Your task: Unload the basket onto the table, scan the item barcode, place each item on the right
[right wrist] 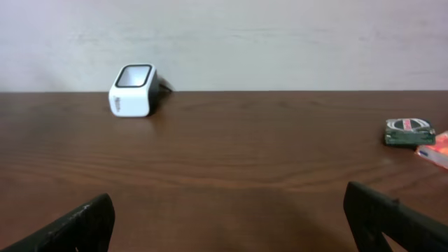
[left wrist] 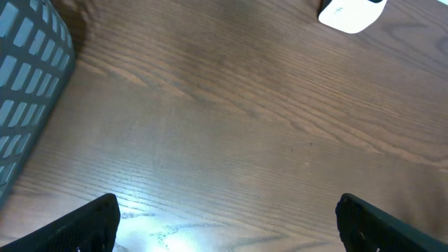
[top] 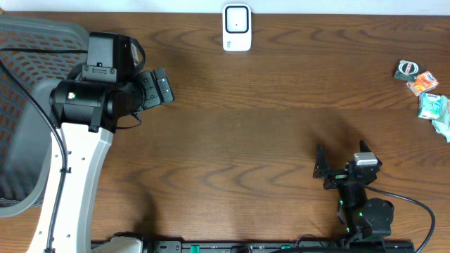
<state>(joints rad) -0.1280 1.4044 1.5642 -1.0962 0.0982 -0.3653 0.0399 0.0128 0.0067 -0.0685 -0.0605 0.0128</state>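
Currently left claw [left wrist: 224, 227] and right claw [right wrist: 227, 224] both gape empty. White scanner [top: 237, 28] stands far centre on surface [top: 246, 140]; packets [top: 425, 91], possibly sachets, lie far right.

Grained matt wooden table [top: 253, 133], glossy white plastic scanner [top: 237, 28]

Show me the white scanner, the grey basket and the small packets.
white scanner [top: 237, 28]: overhead view, its top face.
grey basket [top: 14, 140]: overhead view, its mesh wall.
small packets [top: 424, 84]: overhead view, the orange one.
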